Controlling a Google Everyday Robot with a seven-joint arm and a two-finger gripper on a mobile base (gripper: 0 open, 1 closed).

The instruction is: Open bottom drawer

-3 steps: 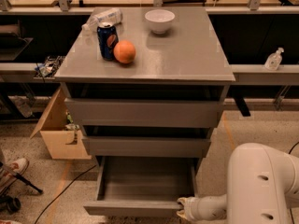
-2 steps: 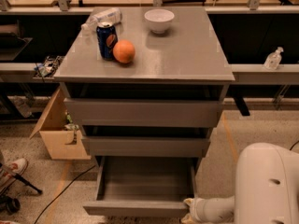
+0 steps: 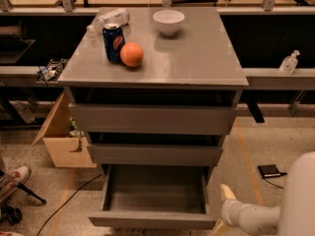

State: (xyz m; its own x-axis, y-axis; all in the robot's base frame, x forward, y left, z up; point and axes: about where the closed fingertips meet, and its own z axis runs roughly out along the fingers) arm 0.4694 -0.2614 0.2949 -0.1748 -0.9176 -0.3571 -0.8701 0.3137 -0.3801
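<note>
The grey cabinet has three drawers. The bottom drawer, the narrowest, is pulled out, and its shallow grey box lies open and empty. Its front edge is near the bottom of the view. The top drawer front and the middle drawer front stand a little out from the cabinet. My gripper is at the lower right, just beside the open drawer's right front corner. Its two yellowish fingers are spread apart with nothing between them. The white arm runs off to the right.
On the cabinet top stand a blue can, an orange, a white bowl and a lying plastic bottle. A cardboard box sits on the floor at the left, a small black object at the right. A cable and a shoe lie at the lower left.
My gripper has moved to the right, off the drawer's front right corner. The bottom drawer stays pulled out.
</note>
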